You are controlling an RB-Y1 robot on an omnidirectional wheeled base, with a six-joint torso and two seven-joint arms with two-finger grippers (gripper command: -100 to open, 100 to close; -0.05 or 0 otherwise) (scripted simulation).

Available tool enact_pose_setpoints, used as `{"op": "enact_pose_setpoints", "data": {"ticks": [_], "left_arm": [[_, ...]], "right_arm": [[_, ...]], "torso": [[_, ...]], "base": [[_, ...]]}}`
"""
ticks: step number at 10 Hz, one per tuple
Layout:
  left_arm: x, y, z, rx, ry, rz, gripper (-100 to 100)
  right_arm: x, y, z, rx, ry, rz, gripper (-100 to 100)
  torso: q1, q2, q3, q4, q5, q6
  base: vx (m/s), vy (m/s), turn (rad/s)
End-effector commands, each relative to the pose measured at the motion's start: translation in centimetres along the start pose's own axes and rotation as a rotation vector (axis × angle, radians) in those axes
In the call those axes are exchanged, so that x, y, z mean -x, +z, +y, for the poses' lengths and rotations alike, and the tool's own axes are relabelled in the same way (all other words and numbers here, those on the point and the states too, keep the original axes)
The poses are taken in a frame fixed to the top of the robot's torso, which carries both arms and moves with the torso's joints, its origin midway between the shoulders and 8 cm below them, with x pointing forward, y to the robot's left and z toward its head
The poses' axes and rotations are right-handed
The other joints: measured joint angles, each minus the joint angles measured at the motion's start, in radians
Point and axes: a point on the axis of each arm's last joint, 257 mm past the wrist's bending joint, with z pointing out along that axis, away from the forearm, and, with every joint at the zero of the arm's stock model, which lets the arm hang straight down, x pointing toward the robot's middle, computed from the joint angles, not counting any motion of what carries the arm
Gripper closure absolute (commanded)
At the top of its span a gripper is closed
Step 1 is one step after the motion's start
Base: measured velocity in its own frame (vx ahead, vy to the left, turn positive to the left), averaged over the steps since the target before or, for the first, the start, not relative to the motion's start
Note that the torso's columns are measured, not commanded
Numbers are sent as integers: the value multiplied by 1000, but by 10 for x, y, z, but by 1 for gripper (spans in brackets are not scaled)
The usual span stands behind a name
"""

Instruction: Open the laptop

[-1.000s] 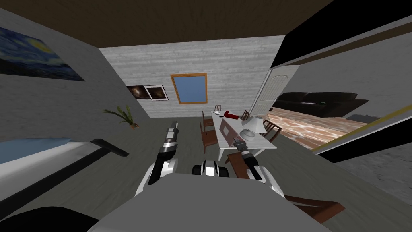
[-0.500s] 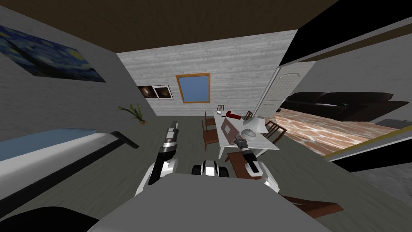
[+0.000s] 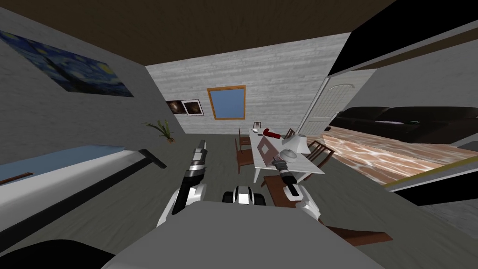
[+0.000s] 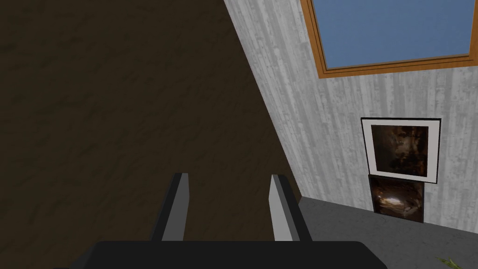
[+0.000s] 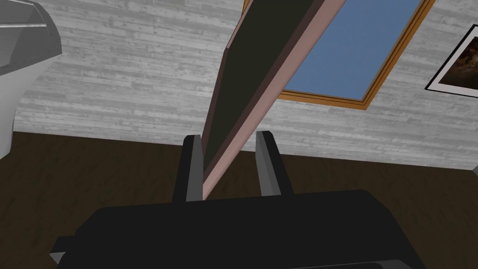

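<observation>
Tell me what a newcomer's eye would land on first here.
First, the laptop lid, pinkish-rimmed and dark-faced, stands raised on the white table ahead, with the right gripper shut on its edge. Next, the swirling blue night-sky painting on the wall to my left.

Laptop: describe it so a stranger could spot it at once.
Start at the white table before the wall with the blue window. The laptop is the flat slab at the right gripper: pinkish-brown rim, dark panel, unlike the white lamp, pale bowl and red object.
</observation>
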Motion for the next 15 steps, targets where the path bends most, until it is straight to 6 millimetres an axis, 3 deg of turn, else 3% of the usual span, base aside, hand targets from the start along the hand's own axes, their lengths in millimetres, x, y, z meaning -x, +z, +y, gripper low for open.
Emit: {"op": "enact_pose_setpoints", "data": {"ticks": [1,4,5,6,7,9,10,12,13,15], "left_arm": [[0,0,0,0,0,0,0],[0,0,0,0,0,0,0],[0,0,0,0,0,0,0],[0,0,0,0,0,0,0],[0,0,0,0,0,0,0],[0,0,0,0,0,0,0],[0,0,0,0,0,0,0],[0,0,0,0,0,0,0],[0,0,0,0,0,0,0],[0,0,0,0,0,0,0]], "right_arm": [[-14,7,-13,-40,42,26,100],[-26,4,-10,-38,52,50,100],[-14,22,-26,-78,83,21,100],[-31,17,-20,-74,99,57,100],[-15,33,-38,-115,126,20,100],[-30,32,-31,-110,144,51,100],[-19,49,-43,-147,184,26,100],[-40,42,-36,-143,202,71,100],[-25,52,-41,-144,191,34,100],[-27,47,-18,-94,215,27,100]], "torso": [[-1,1,1,4,1,-5],[0,0,0,0,-1,-2],[-2,-3,-2,-1,-2,-3],[-2,-2,-1,3,0,-8],[-2,0,0,2,-1,-5],[0,3,2,5,2,-3],[1,1,0,2,1,-1],[3,3,1,3,1,-5],[0,-1,-1,0,-1,-3],[-3,-3,-2,4,2,2]], "base": [[-106,-26,139],[-18,-7,-9],[-92,-4,263],[-114,-27,122],[-131,-42,177],[-89,-31,76],[-120,-3,157],[-69,-15,80],[-15,-3,1],[80,-37,-221]]}}
